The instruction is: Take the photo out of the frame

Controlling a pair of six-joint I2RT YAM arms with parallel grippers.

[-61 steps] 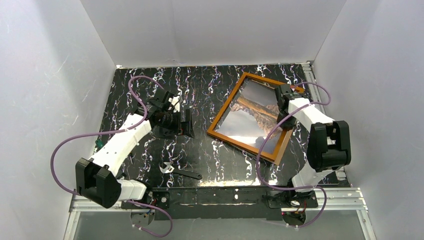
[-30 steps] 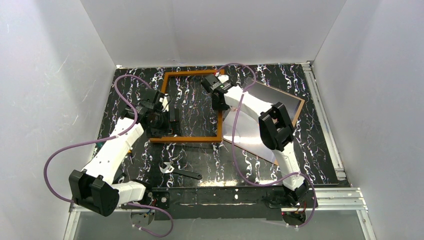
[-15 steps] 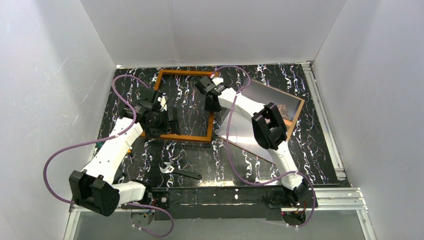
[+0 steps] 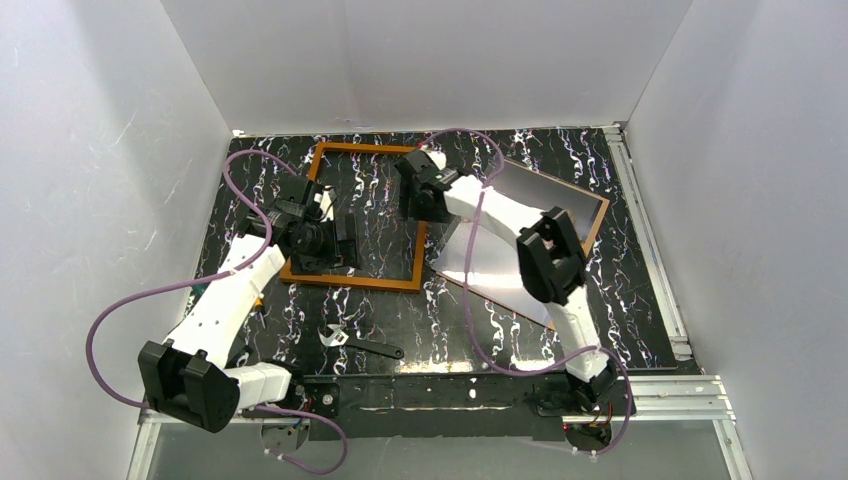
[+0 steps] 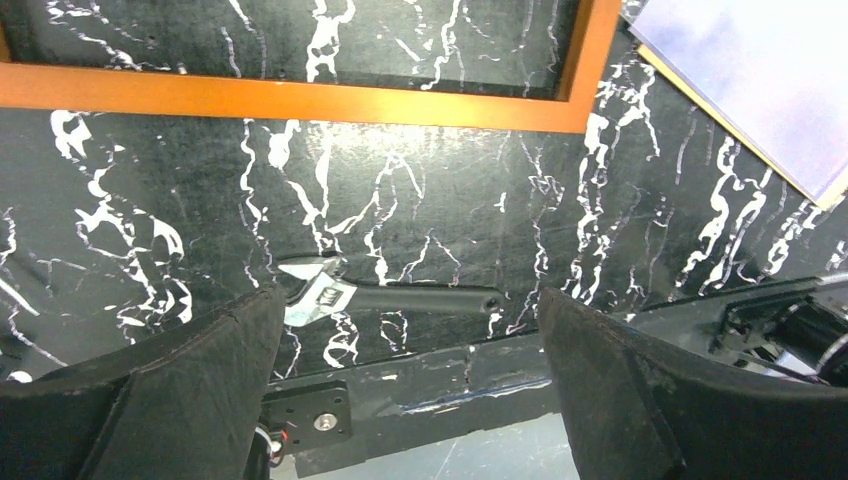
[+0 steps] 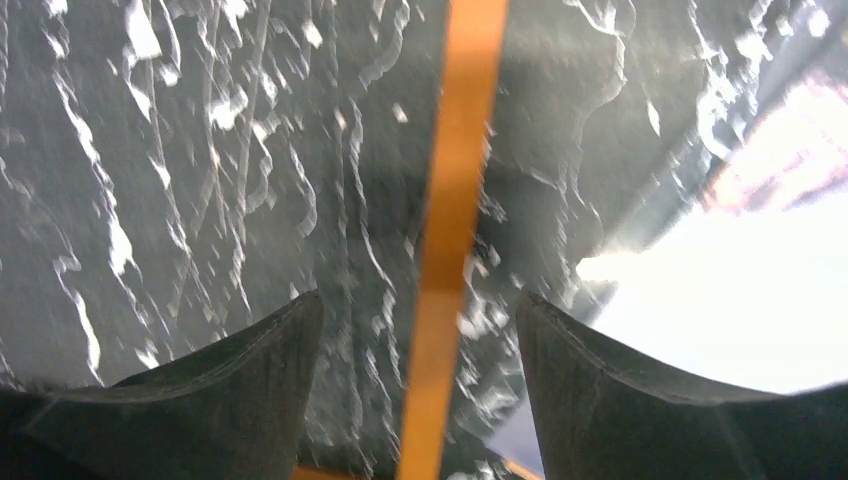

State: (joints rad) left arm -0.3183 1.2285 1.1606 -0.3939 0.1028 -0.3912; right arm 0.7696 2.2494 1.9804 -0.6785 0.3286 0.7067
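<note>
While a wrench (image 4: 362,345) lies nearby, empty frame (image 4: 350,281), photo (image 4: 555,195) just beside

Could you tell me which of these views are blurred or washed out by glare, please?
Right wrist view: motion-blurred, the frame smeared, the photo blown out white. Left wrist view: sharp, the wrench crisp. Top view: clear, though glare whitens much of the photo.
</note>
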